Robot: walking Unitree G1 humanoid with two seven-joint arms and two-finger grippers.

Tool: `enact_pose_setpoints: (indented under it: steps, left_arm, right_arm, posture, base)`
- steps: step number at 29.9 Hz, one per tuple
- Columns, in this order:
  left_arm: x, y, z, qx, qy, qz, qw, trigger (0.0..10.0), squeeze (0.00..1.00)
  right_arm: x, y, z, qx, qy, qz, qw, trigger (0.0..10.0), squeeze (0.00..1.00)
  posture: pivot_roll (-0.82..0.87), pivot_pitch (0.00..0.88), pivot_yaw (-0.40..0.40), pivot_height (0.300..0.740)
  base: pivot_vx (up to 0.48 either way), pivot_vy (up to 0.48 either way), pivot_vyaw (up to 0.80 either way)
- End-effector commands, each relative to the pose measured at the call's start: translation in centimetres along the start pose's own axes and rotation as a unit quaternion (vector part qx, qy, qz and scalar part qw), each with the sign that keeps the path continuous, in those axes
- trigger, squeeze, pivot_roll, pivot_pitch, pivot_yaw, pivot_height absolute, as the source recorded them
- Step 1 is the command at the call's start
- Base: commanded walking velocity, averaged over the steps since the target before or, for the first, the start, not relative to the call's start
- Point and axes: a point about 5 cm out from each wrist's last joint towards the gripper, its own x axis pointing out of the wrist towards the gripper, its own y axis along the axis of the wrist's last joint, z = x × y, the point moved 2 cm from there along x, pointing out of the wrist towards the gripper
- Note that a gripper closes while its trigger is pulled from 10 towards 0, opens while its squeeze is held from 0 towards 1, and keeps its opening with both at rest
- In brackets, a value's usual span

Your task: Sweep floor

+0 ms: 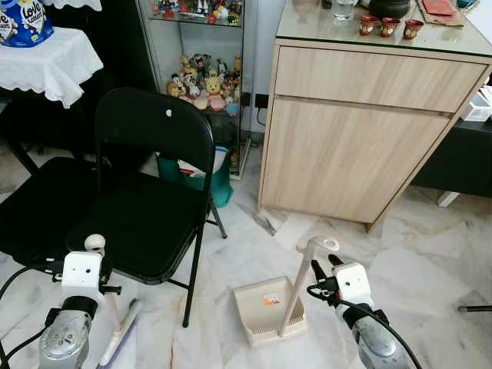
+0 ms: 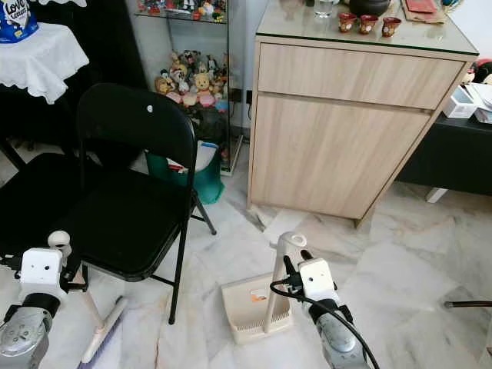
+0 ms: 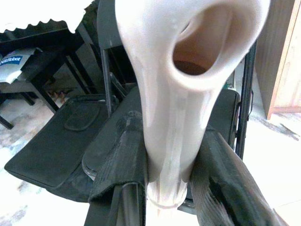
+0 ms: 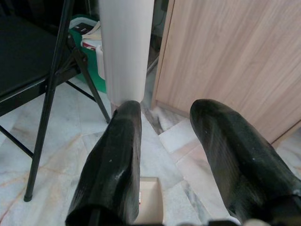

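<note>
A white broom stands at my lower left, its handle (image 1: 94,243) held upright and its head (image 1: 119,334) resting on the marble floor. My left gripper (image 1: 96,260) is shut on that handle; the left wrist view has the handle (image 3: 169,117) pinched between both black fingers (image 3: 120,160). A cream dustpan (image 1: 261,311) lies on the floor ahead, with its upright handle (image 1: 298,288) ending in a loop. My right gripper (image 1: 324,264) is open just right of the loop. In the right wrist view the dustpan handle (image 4: 124,52) stands past one fingertip, outside the gripper (image 4: 168,113).
A black folding chair (image 1: 146,207) stands right beside the broom. A light wood cabinet (image 1: 354,146) is behind the dustpan. A green bin (image 1: 204,183), a glass toy shelf (image 1: 204,84) and a cloth-covered table (image 1: 46,61) lie further back.
</note>
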Motion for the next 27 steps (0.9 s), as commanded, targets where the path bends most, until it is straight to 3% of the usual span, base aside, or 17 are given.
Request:
enact_pose_setpoints:
  steps: [1,6,11,22,27]
  left_arm:
    - [0.0,0.2,-0.4,0.003,0.007,0.007,1.0,10.0,0.0]
    - [0.1,0.1,-0.4,0.004,0.007,0.007,1.0,10.0,0.0]
    - [0.1,0.2,-0.4,0.004,0.007,0.007,1.0,10.0,0.0]
    - [0.1,0.2,-0.4,0.007,0.004,0.007,1.0,10.0,0.0]
    - [0.1,0.2,-0.4,0.008,0.004,0.008,1.0,10.0,0.0]
  right_arm:
    - [0.3,0.6,0.3,-0.002,0.005,0.01,1.0,10.0,0.0]
    - [0.5,0.9,0.4,0.001,0.01,0.013,1.0,10.0,0.0]
    - [0.6,0.8,-0.2,0.029,0.053,0.004,0.998,10.0,0.0]
    - [0.5,0.3,-0.2,0.031,0.066,-0.011,0.997,10.0,0.0]
    - [0.6,0.8,0.9,0.007,0.027,0.002,1.0,10.0,0.0]
  posture:
    - [-0.01,0.109,-0.015,0.74]
    - [-0.01,0.107,-0.014,0.74]
    - [-0.01,0.106,-0.013,0.74]
    - [-0.01,0.109,-0.011,0.74]
    - [-0.01,0.111,-0.009,0.74]
  base:
    - [0.0,0.0,0.0]
    - [0.0,0.0,0.0]
    - [0.0,0.0,0.0]
    - [0.0,0.0,0.0]
    - [0.0,0.0,0.0]
